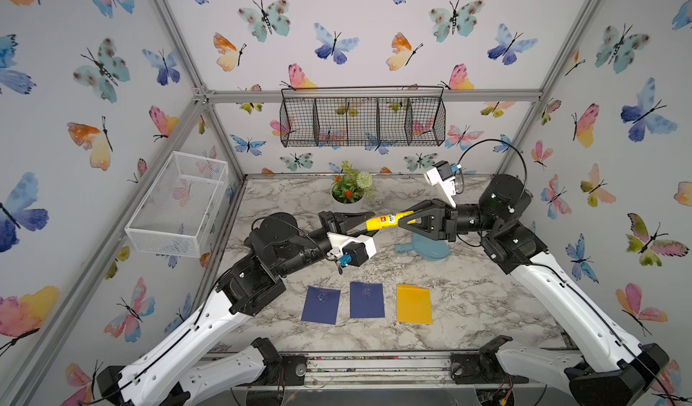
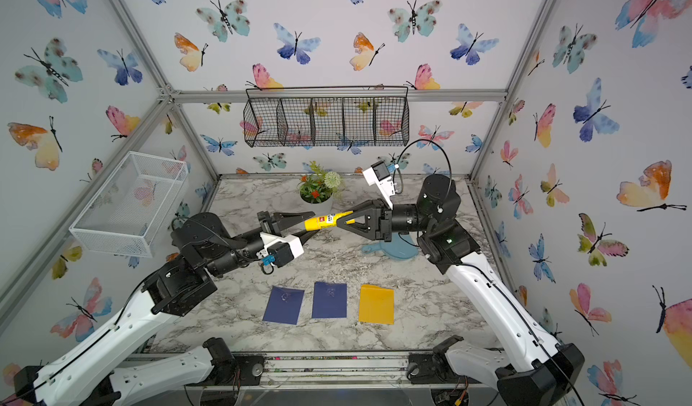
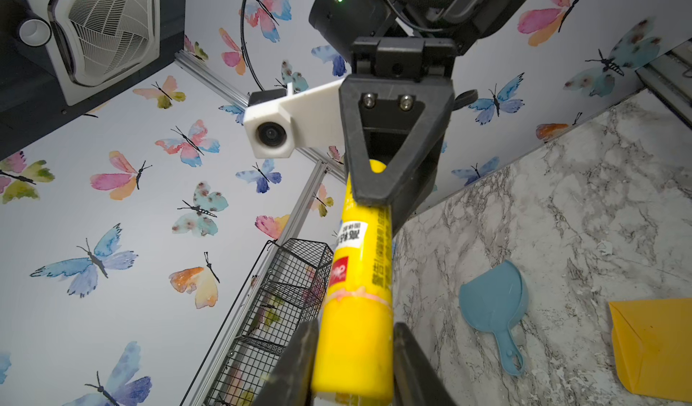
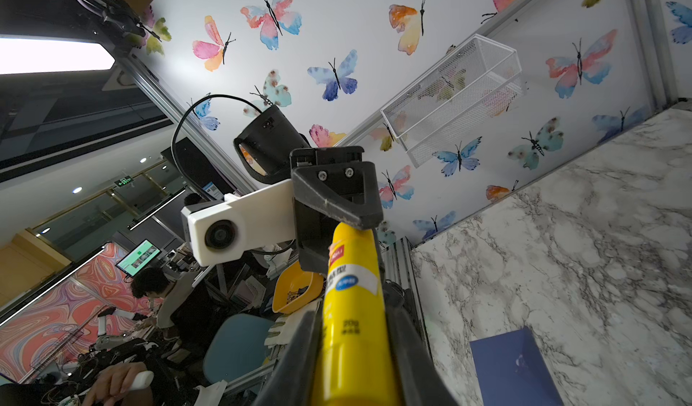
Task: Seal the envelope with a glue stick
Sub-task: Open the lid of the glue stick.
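While we hold the glue stick (image 1: 385, 222) in the air above the marble table (image 1: 486, 303), our left gripper (image 1: 369, 223) has its open fingers around its cap end and our right gripper (image 1: 403, 220) pinches the other end.

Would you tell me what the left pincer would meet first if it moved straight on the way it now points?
The left pincer would first meet the yellow cylindrical glue stick lying in that line; just beyond, the right pincer faces it head-on.

Blue scoop (image 1: 427, 251) on marble tbl (image 1: 486, 292), potted plant (image 1: 350, 189) at back; blk wire basket (image 1: 361, 121), wht mesh basket (image 1: 179, 205) on walls.
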{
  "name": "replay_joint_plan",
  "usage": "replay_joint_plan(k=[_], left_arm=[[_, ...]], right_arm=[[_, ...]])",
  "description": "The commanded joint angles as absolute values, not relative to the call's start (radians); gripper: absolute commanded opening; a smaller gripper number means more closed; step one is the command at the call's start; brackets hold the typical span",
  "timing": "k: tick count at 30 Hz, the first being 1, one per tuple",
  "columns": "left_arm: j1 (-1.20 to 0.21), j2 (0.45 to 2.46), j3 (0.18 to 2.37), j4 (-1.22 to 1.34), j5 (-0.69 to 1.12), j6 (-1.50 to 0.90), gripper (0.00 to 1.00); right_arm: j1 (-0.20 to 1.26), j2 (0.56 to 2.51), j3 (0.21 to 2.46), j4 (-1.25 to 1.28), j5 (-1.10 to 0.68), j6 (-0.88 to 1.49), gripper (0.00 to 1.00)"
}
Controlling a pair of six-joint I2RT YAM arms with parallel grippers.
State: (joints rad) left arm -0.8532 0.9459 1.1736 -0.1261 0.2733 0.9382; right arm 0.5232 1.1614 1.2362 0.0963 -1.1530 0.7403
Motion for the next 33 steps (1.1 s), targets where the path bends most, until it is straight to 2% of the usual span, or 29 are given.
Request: replay_joint_plan(k=[1, 12, 17, 21, 23, 33], left_arm=[[-0.857, 0.930, 1.167, -0.121, 0.282, 0.938, 0.39], [-0.857, 0.934, 1.167, -0.123, 0.308, 0.939, 0.36], [-0.855, 0.939, 1.177, -0.142, 0.321, 0.939, 0.24], [-0.857, 0.943, 1.194, -0.172, 0.331, 0.938, 0.07], [-0.856, 0.953, 1.216, -0.206, 0.332, 0.926, 0.01], [-0.856, 1.018, 1.344, -0.410, 0.415, 0.623, 0.00]], right_arm=[[0.525, 1.160, 1.229, 0.103, -1.167, 0.730, 0.03], [0.525, 1.164, 1.223, 0.095, -1.164, 0.724, 0.03], [0.525, 1.169, 1.227, 0.080, -1.162, 0.715, 0.03], [0.525, 1.167, 1.233, 0.066, -1.149, 0.691, 0.03], [0.525, 1.164, 1.242, 0.049, -1.141, 0.650, 0.03], [0.525, 1.092, 1.261, 0.027, -1.080, 0.285, 0.04]])
